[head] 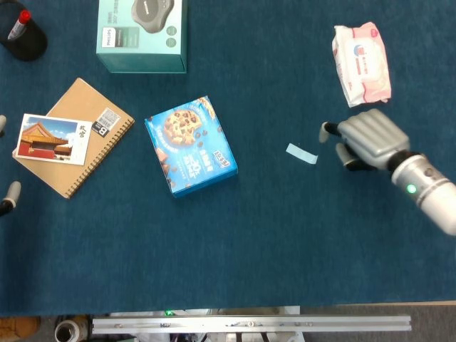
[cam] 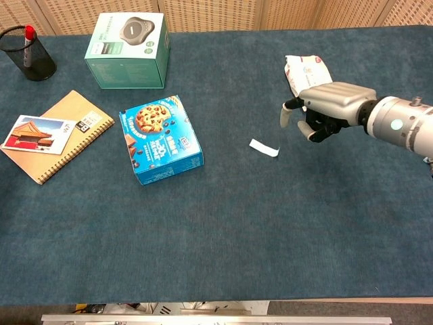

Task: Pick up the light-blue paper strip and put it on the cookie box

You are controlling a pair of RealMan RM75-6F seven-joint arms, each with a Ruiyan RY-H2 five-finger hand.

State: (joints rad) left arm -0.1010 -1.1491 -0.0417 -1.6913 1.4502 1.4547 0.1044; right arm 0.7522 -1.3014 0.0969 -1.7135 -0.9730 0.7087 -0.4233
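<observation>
On the dark blue cloth-covered table [head: 299,242], near its middle, lies the light-blue paper strip [head: 301,153]: a small, pale, narrow rectangle, lying flat and slightly slanted, with nothing touching it. In the chest view it looks almost white [cam: 264,148]. It sits well to the right of the cookie box [head: 189,145], a bright blue carton printed with chocolate-chip cookies, resting on the table with its top face bare.

Just to the right of the strip hovers the right hand [head: 362,138], silver with black fingers and pale fingertips, fingers apart and loosely bent, holding nothing (the chest view shows the thumb spread away from the others [cam: 318,114]). It is near the strip but does not touch it. Of the left hand only pale fingertips [head: 8,194] show at the left edge of the head view, and whether it is open or closed cannot be told.

A black mesh pen cup [cam: 28,57] stands at the far left corner with a red-capped marker [cam: 28,43] upright in it. Beside it is a teal product box [head: 141,34]. A brown spiral notebook [head: 78,139] lies left of the cookie box, with a postcard [head: 45,138] of a red building on top. A pink-and-white wipes pack [head: 360,63] lies at the far right, beyond the right hand.
</observation>
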